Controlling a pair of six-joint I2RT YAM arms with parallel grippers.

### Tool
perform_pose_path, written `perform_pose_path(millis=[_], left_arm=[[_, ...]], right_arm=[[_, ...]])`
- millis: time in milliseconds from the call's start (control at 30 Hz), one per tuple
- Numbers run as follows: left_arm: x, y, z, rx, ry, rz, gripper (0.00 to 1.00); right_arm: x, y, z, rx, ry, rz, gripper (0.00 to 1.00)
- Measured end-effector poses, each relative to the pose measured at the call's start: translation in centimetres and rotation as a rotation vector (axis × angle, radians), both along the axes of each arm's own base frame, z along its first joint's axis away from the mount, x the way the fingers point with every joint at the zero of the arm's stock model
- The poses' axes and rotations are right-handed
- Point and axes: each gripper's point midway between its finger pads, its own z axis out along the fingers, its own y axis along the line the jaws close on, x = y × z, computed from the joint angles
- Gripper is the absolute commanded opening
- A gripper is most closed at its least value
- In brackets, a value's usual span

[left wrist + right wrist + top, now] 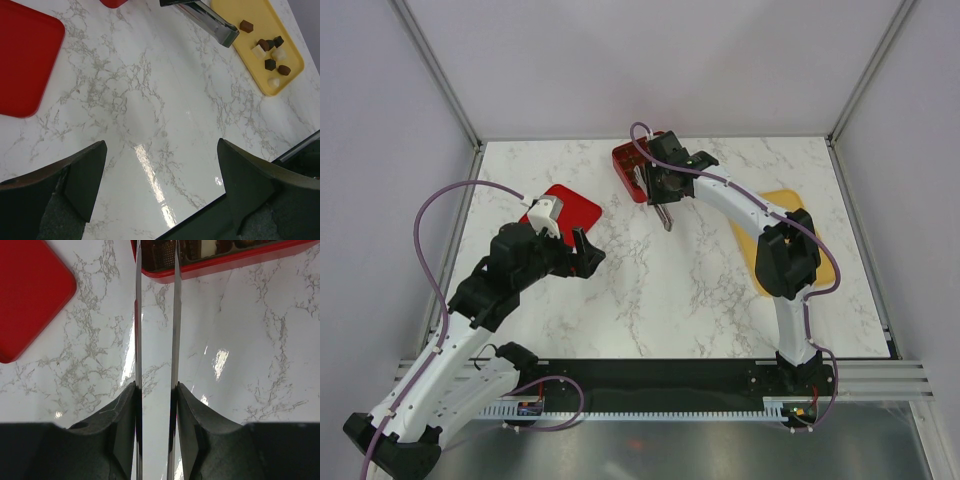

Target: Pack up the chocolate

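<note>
**While your tongs sit at the box, chocolate waits on the tray**

Although your right gripper [156, 387] is only partly closed, it is clamped on a pair of metal tongs [175, 315], one blade against each finger. The blades reach over the near wall into the red box [225, 261]. You cannot tell from the wrist view whether a piece sits between the tips. They stand apart, and the dark, ribbed thing between them may be only the box's grid. Your left gripper [161, 145] hangs empty with its jaws wide apart above the marble table [150, 100], near the flat red lid [25, 55].

Judge the packing as begun but far from finished. A few dark shapes appear in the box's compartments, too blurred to count. The chocolate [270, 64] you have left lies loose on the yellow tray [260, 15], well apart from the box. There are roughly eight pieces, brown and cream, clustered at one end. Each one needs fetching with the tongs. The lid lies off the box, so closing looks to remain as well.
</note>
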Motion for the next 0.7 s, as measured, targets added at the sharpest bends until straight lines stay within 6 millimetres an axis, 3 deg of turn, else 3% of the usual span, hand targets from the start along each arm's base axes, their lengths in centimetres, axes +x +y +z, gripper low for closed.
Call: perform_pose_path(millis=[700], left_arm=[[0.04,0.00,-0.06,0.002,0.002,0.001,1.00]], right_arm=[[-0.05,-0.44,-0.36,-0.039,-0.010,-0.002,0.50]])
